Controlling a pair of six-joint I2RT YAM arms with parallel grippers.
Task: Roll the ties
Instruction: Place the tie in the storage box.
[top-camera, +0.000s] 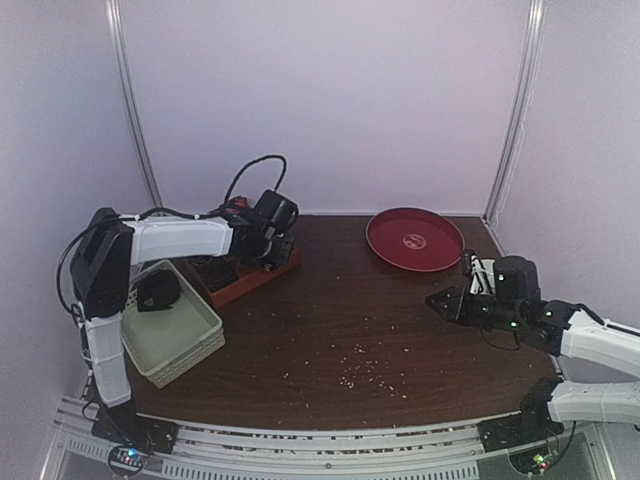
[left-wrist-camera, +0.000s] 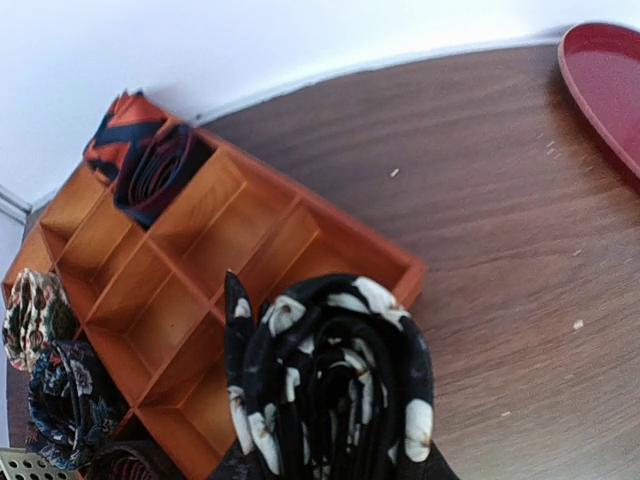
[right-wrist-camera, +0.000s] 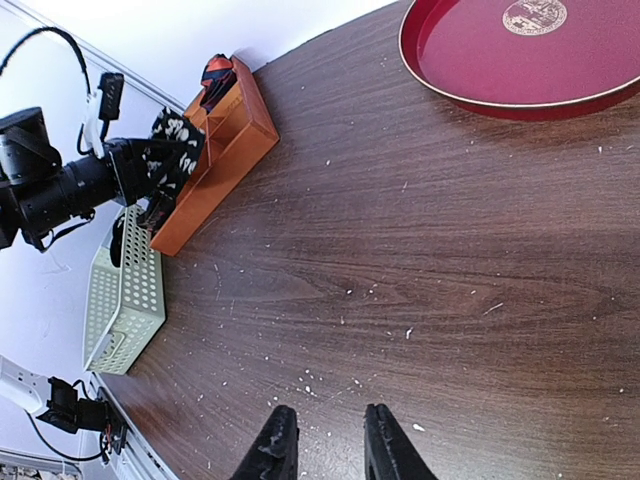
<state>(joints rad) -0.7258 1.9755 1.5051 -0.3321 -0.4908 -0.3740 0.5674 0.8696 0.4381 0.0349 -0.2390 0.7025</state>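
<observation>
A rolled black tie (left-wrist-camera: 335, 385) with white blossoms sits clamped in the left gripper (right-wrist-camera: 158, 160), poised above the near compartments of the orange tray (left-wrist-camera: 335, 232) at the left rear of the table (top-camera: 400, 320). The fabric hides the fingers in the wrist view, but the coil rides at the tool's tip. The danger lies in the letting go. The coil looks about as wide as the cell beneath it, and if it lands on a divider rather than between walls it may tip, spring loose and unwind, undoing the roll. A release from too high would invite the same. A loose flap on the coil's left side could also snag a finger as the jaws part and be dragged back out. 5 other coils sit at the tray: a red-and-navy striped tie (left-wrist-camera: 150, 165) in the far corner cell, a dark navy-and-maroon one beside it, a cream patterned tie (left-wrist-camera: 30, 315) and a dark floral tie (left-wrist-camera: 70, 400) at its left edge, and a dark reddish one by the floral tie. A heavy descent could shove the tray toward the white basket (top-camera: 175, 335) just beside it. The right gripper (right-wrist-camera: 328, 415) hangs empty, jaws a narrow gap apart, well apart from the tray and near the red plate (top-camera: 415, 240).
</observation>
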